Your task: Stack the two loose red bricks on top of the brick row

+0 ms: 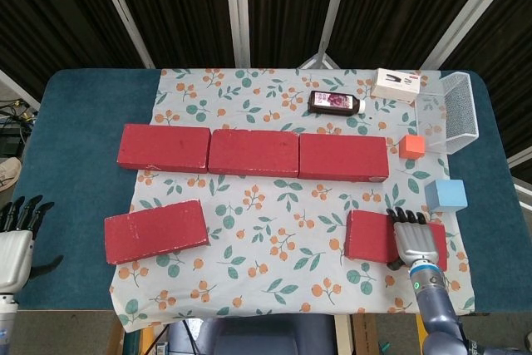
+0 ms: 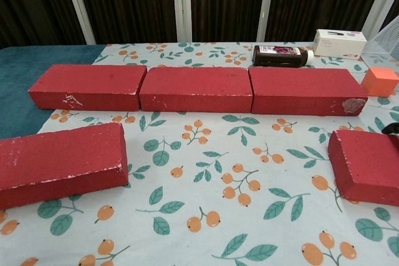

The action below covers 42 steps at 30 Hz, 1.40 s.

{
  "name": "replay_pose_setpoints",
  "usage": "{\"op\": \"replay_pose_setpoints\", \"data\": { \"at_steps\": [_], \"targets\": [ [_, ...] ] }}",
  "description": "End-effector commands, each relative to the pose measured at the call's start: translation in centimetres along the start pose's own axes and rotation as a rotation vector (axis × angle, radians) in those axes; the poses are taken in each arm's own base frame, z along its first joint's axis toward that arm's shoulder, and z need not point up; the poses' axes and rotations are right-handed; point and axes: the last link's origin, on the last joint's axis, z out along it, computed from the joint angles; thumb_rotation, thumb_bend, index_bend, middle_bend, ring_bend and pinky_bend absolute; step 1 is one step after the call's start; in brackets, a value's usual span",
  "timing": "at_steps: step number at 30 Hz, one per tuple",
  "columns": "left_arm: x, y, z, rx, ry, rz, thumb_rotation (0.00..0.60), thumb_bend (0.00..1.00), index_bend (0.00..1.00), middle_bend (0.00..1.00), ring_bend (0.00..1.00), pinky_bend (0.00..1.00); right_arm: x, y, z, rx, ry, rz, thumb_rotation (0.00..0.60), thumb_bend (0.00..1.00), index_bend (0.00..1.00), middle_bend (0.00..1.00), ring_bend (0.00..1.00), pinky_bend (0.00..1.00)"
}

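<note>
Fingers of the right hand (image 1: 413, 243) lay flat over the right loose red brick (image 1: 372, 235), near the three-brick red row (image 1: 253, 152), grip unclear, while the spread left hand (image 1: 17, 237) idled; so shallow a hold might let it slip when lifted.

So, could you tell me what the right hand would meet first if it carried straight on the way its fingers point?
The right hand lies over the loose brick, fingers pointing away from the robot. Beyond the brick's far edge comes bare cloth, then probably the right end of the brick row or the orange cube; height is unclear.
</note>
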Motion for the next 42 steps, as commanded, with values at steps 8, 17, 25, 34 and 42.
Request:
{"op": "replay_pose_setpoints", "data": {
  "at_steps": [8, 17, 25, 34, 42],
  "targets": [
    [0.0, 0.0, 0.0, 0.0, -0.002, 0.0, 0.6, 0.01, 0.16, 0.07, 0.01, 0.05, -0.2, 0.0, 0.3, -0.004, -0.005, -0.019, 0.6, 0.1, 0.03, 0.23, 0.25, 0.0],
    [0.1, -0.1, -0.1, 0.002, -0.002, -0.007, 0.6, 0.01, 0.16, 0.07, 0.01, 0.05, 0.5, -0.4, 0.0, 0.018, 0.038, -0.018, 0.6, 0.1, 0.15, 0.25, 0.26, 0.0],
    [0.1, -0.5, 0.2, 0.021, 0.0, -0.012, 0.6, 0.01, 0.16, 0.07, 0.01, 0.05, 5.8, -1.6, -1.0, 0.076, 0.127, 0.002, 0.6, 0.1, 0.21, 0.25, 0.26, 0.0],
    [0.1, -1.2, 0.9, 0.068, 0.013, -0.011, 0.6, 0.01, 0.16, 0.07, 0.01, 0.05, 16.3, -7.5, -1.3, 0.182, 0.249, -0.015, 0.6, 0.1, 0.21, 0.25, 0.26, 0.0],
    [-0.1, -1.7, 1.5, 0.11, 0.013, 0.008, 0.6, 0.01, 0.16, 0.07, 0.01, 0.05, 21.5, -15.4, 1.3, 0.212, 0.213, -0.065, 0.6, 0.1, 0.21, 0.25, 0.26, 0.0]
  ]
}}
